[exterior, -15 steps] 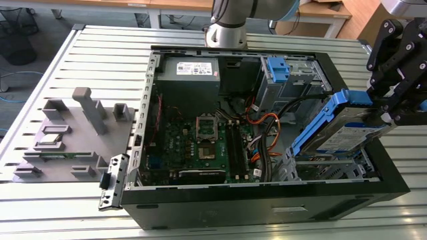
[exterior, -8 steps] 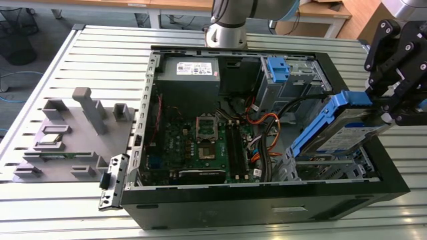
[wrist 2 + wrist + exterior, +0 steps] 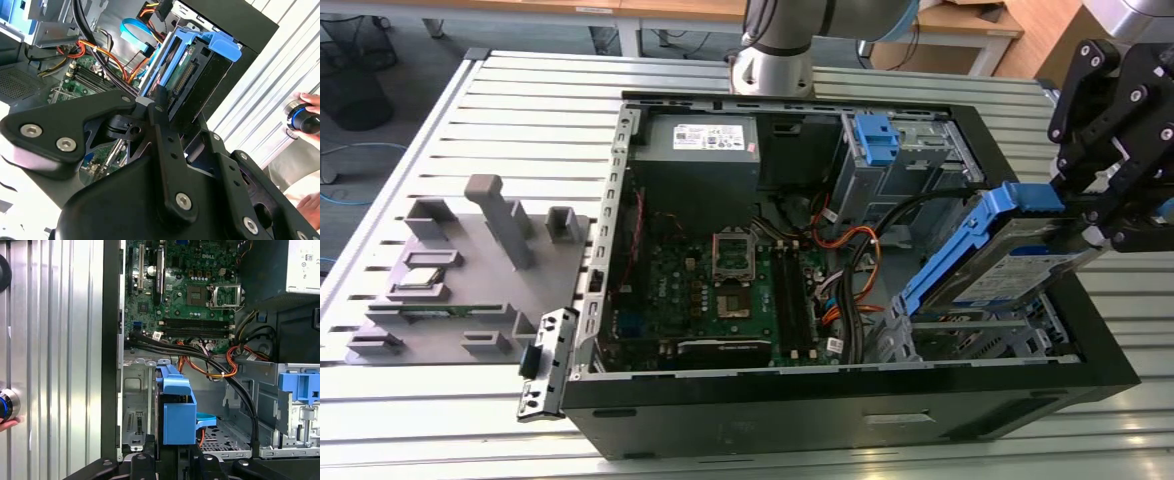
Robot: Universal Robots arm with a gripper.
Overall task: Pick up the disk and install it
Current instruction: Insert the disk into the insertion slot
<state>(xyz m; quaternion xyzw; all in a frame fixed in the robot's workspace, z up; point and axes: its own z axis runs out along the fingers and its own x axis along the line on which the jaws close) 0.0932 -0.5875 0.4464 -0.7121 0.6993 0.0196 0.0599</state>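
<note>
Claw (image 3: pixel 1083 215), 1: clamped on the disk (image 3: pixel 994 255), 1, tilted above the drive cage at the exterior view's right of the open computer case (image 3: pixel 854 410), 1. Bare blue bracket (image 3: pixel 873 140), 1. Power-supply box (image 3: pixel 700 150), 1. Slatted worktop (image 3: pixel 520 110), 1.

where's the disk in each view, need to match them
Exterior view: the disk, tilted, at the exterior view's right above the case, held by the gripper.
Second wrist view: the disk just past the gripper's black linkage.
First wrist view: the disk, blue-framed, before the metal drive cage.
Shared landmark: the green motherboard.
</note>
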